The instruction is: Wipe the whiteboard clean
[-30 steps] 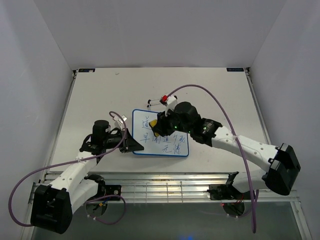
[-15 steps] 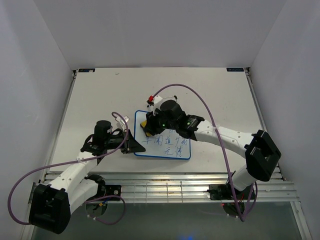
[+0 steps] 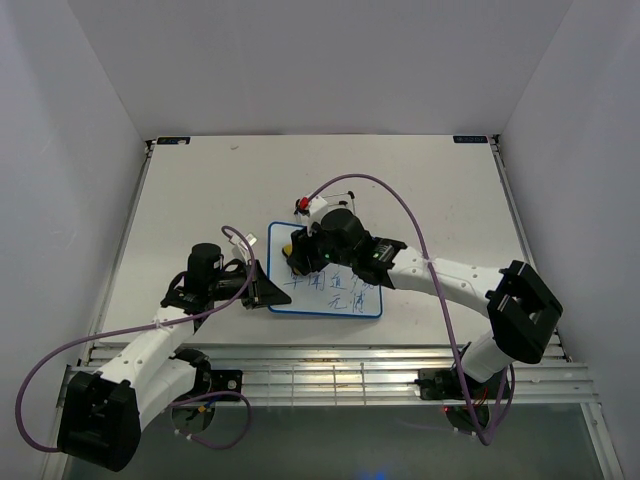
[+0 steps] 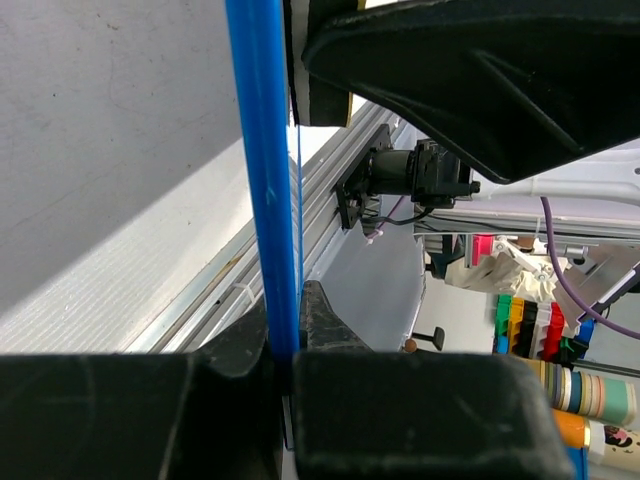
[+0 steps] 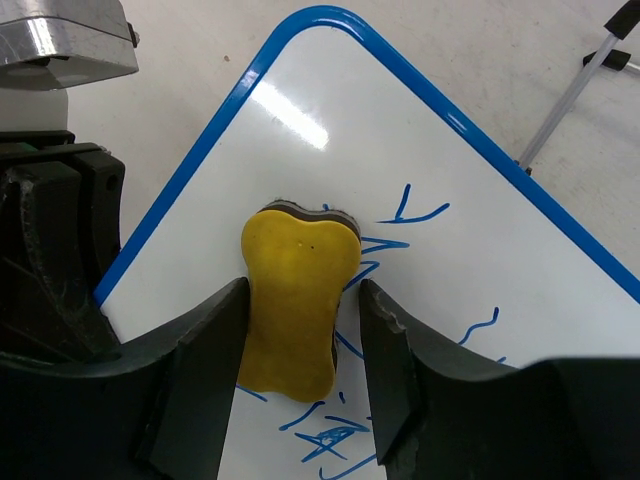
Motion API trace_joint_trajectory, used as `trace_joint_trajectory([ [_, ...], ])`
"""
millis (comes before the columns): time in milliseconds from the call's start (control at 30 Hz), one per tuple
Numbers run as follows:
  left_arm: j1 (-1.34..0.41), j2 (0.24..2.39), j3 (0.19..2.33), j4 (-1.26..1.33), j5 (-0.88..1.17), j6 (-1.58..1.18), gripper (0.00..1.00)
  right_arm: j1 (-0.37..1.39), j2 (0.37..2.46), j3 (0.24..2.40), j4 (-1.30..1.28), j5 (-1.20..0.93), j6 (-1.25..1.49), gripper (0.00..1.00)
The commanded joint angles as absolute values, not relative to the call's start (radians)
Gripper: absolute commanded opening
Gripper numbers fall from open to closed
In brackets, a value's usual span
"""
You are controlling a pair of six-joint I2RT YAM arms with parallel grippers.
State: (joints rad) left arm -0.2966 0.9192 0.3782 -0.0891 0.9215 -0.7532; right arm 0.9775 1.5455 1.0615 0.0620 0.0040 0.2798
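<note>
While the whiteboard (image 3: 335, 300) sits mid-table (image 3: 200, 190), the left claw (image 3: 262, 291) is clenched on its blue left edge; the right claw (image 3: 296, 252) straddles a yellow eraser (image 5: 295, 310) on the board, grip impossible to tell

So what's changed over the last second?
The right gripper moved the yellow eraser a little leftward, near the whiteboard's far-left corner. Whether it grips the eraser now is unclear. The left gripper stays clamped on the board's blue frame, and the board hardly moved.
</note>
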Motion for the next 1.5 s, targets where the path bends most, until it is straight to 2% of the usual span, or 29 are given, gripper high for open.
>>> trace_joint_trajectory([
  [0, -0.302, 0.873, 0.391, 0.015, 0.973, -0.746, 0.00, 0.979, 1.536, 1.061, 0.091, 0.046, 0.268, 0.54],
  [67, -0.302, 0.871, 0.394, 0.012, 0.969, -0.744, 0.00, 0.979, 1.526, 1.060, 0.091, 0.054, 0.268, 0.52],
  [133, -0.302, 0.873, 0.396, 0.009, 0.969, -0.739, 0.00, 0.979, 1.519, 1.058, 0.090, 0.057, 0.262, 0.44],
  [367, -0.302, 0.874, 0.397, 0.009, 0.979, -0.739, 0.00, 0.979, 1.499, 1.042, 0.098, 0.067, 0.259, 0.36],
  [800, -0.302, 0.856, 0.402, 0.014, 1.015, -0.736, 0.00, 0.900, 1.471, 0.974, 0.025, 0.210, 0.285, 0.35],
  [933, -0.304, 0.856, 0.403, 0.018, 1.026, -0.735, 0.00, 0.917, 1.508, 1.041, 0.029, 0.086, 0.293, 0.33],
  [1200, -0.302, 0.854, 0.408, 0.021, 1.046, -0.727, 0.00, 1.031, 1.647, 1.235, 0.002, 0.023, 0.316, 0.33],
  [1333, -0.302, 0.851, 0.417, 0.017, 1.057, -0.719, 0.00, 1.065, 1.686, 1.288, -0.058, 0.070, 0.330, 0.32],
  [1467, -0.302, 0.839, 0.439, -0.037, 1.043, -0.689, 0.00, 1.020, 1.651, 1.232, -0.069, 0.121, 0.382, 0.31],
])
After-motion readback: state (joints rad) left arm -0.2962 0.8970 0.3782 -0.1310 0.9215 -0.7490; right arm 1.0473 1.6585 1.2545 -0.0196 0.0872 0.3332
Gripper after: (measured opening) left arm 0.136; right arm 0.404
